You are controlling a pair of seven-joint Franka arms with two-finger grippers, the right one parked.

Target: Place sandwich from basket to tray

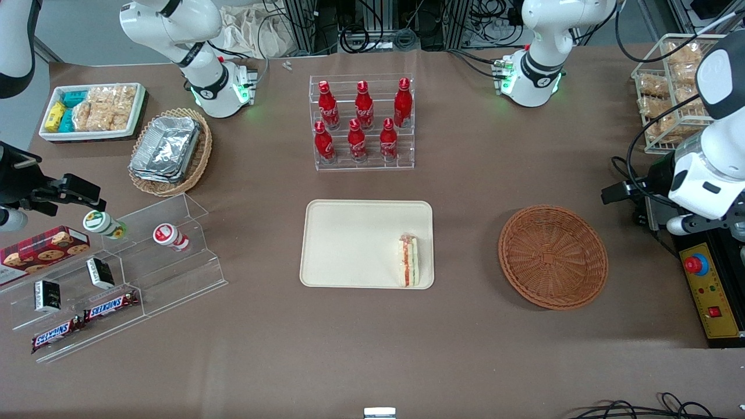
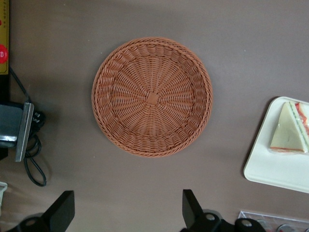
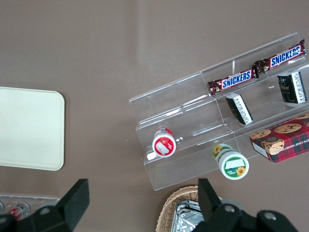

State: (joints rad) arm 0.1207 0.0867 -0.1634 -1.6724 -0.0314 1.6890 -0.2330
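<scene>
The sandwich [image 1: 409,261] lies on the cream tray [image 1: 349,244], at the tray's corner nearest the front camera and the basket. It also shows in the left wrist view [image 2: 289,129] on the tray [image 2: 273,169]. The reddish-brown basket [image 1: 553,256] stands empty beside the tray, toward the working arm's end; the left wrist view looks straight down on it [image 2: 152,96]. My left gripper [image 2: 128,212] is open and empty, held high above the table beside the basket. Its arm [image 1: 707,174] is at the working arm's end of the table.
A clear rack of red bottles [image 1: 364,122] stands farther from the front camera than the tray. A control box with a red button [image 1: 707,291] and a wire rack of snacks [image 1: 669,87] stand near the working arm. A tan basket with foil containers [image 1: 170,150] and an acrylic shelf [image 1: 116,262] are toward the parked arm's end.
</scene>
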